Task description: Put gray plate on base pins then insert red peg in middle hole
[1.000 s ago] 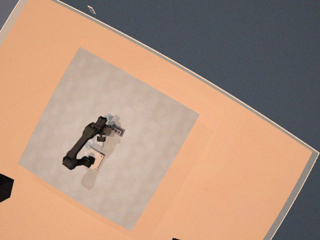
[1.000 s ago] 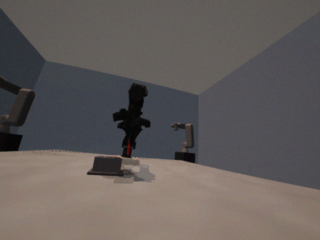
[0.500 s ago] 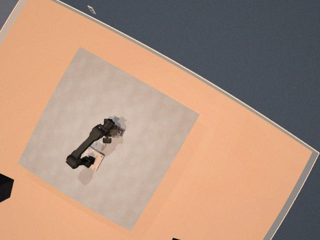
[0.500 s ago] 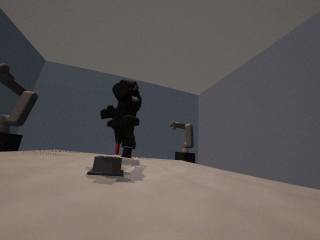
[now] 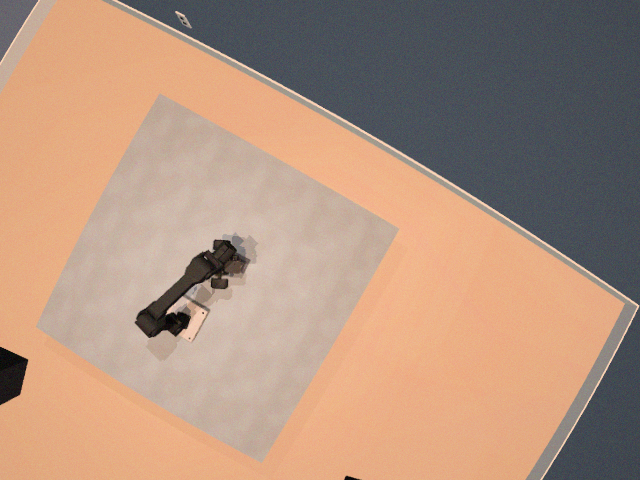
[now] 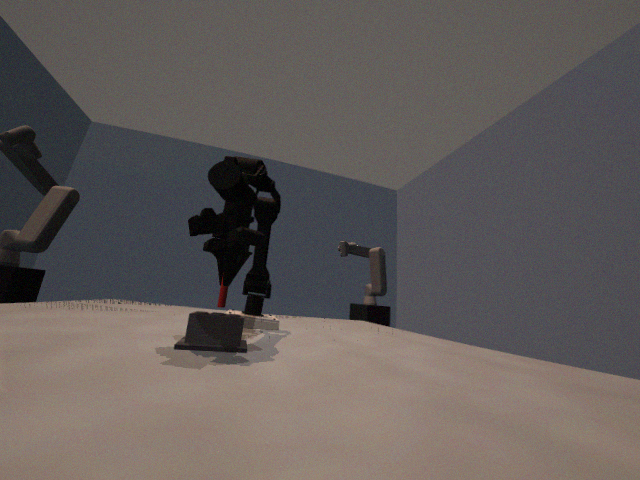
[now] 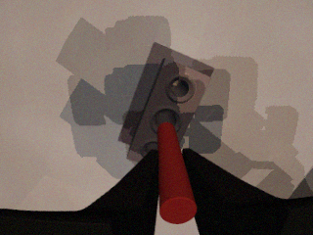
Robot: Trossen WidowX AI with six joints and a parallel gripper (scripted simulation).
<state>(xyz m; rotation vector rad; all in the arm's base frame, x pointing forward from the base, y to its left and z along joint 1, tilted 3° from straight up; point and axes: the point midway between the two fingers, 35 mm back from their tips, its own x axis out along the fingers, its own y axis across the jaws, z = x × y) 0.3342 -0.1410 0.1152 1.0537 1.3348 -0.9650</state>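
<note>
Wrist view (image 7: 177, 181) shows the end effector (image 5: 235, 265) (image 6: 223, 283) (image 7: 170, 156) clamped on the red peg (image 6: 221, 296) (image 7: 175, 176), whose lower end is seen over the middle hole (image 7: 163, 116) of the gray three-hole block (image 6: 214, 330) (image 7: 190, 109), and this block stands inward from all edges and corners of the table (image 5: 284, 335) (image 6: 361, 413) (image 7: 39, 122).

The red cylindrical peg (image 6: 222, 296) (image 7: 174, 171) hangs slightly tilted above the gray rectangular plate (image 6: 214, 314) (image 7: 187, 110), which lies atop the gray block-shaped base (image 7: 142, 105).

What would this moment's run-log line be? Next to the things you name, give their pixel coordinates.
jaws: shut on red peg (image 6: 222, 296) (image 7: 173, 171) | peg: raised over gray plate (image 6: 214, 330) (image 7: 196, 103) | insertion: not done | next: likely align, lower
</note>
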